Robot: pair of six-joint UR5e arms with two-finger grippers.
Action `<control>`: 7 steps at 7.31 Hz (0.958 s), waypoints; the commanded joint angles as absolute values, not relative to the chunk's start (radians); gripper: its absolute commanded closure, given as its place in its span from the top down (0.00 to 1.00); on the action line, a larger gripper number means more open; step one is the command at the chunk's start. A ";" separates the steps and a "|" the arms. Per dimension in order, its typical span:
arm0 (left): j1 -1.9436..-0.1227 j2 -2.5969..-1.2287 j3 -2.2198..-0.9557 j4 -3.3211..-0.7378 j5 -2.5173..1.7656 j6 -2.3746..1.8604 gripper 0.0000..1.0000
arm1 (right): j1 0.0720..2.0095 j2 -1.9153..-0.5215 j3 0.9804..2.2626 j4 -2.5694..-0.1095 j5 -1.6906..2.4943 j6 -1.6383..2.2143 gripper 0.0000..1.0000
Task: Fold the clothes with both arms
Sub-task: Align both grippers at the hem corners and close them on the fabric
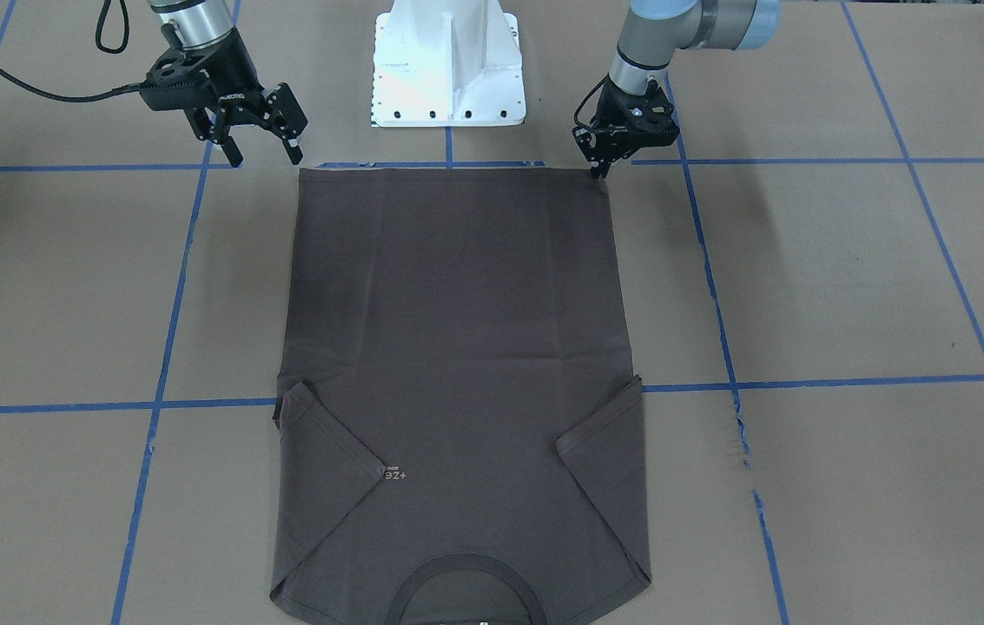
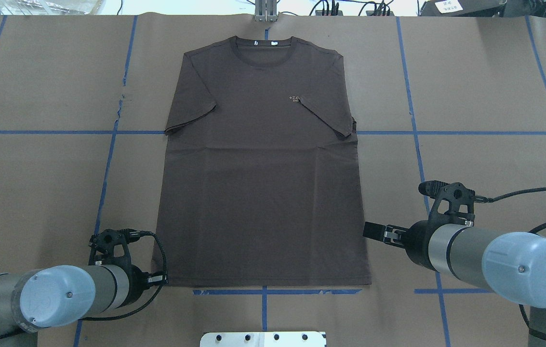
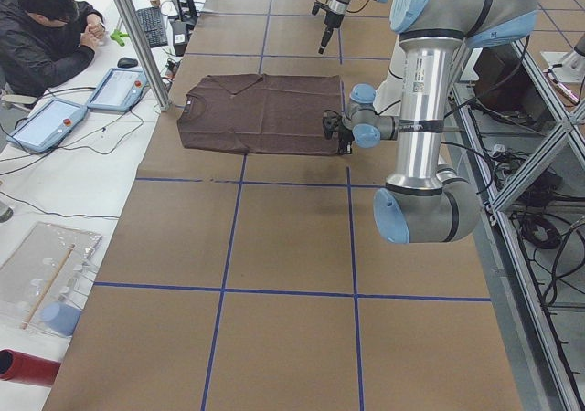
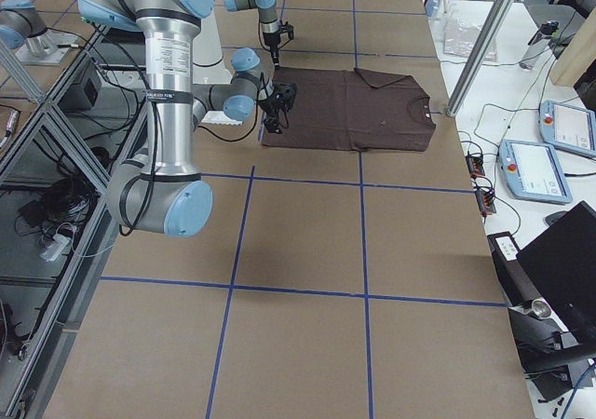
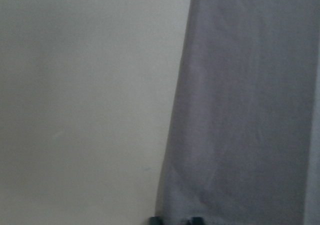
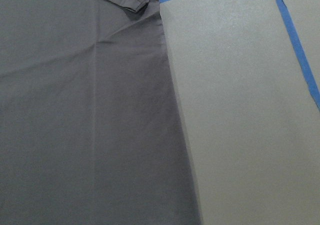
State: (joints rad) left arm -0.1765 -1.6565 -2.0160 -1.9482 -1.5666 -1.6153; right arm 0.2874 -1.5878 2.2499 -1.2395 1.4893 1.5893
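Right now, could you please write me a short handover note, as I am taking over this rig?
Left pincer: low at one hem corner of the T-shirt; grip not clear.
Right pincer: open, raised beside the other hem corner, holding nothing.
T-shirt: flat, collar end far from both pincers.
Done: both sleeves folded in over the chest.
To do: grasp the hem corners, probably fold toward the collar.

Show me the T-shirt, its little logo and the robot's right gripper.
T-shirt (image 2: 263,193): overhead view, middle of the body.
Logo (image 2: 296,99): overhead view, the pale print on the chest.
Right gripper (image 1: 267,159): front-facing view, midway between its open fingertips.
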 commanded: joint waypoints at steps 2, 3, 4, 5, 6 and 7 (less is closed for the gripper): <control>-0.176 -1.658 -2.023 -1.948 -1.566 -1.615 0.00 | 0.266 -1.583 2.241 -1.239 1.473 1.617 0.97; -0.176 -1.660 -2.025 -1.948 -1.566 -1.615 0.00 | 0.220 -1.579 2.240 -1.255 1.404 1.671 0.90; -0.176 -1.663 -2.026 -1.948 -1.566 -1.615 0.00 | 0.204 -1.578 2.221 -1.256 1.387 1.692 0.85; -0.176 -1.664 -2.026 -1.948 -1.568 -1.615 0.00 | 0.183 -1.566 2.197 -1.293 1.364 1.710 0.82; -0.176 -1.670 -2.026 -1.948 -1.569 -1.614 0.00 | 0.169 -1.505 2.181 -1.372 1.342 1.727 0.79; -0.175 -1.672 -2.026 -1.948 -1.569 -1.614 0.00 | 0.144 -1.455 2.166 -1.464 1.326 1.756 0.75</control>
State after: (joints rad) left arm -0.1760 -1.6685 -2.0262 -1.9482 -1.5685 -1.6143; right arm 0.1716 -1.5154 2.1868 -1.3629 1.3502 1.7245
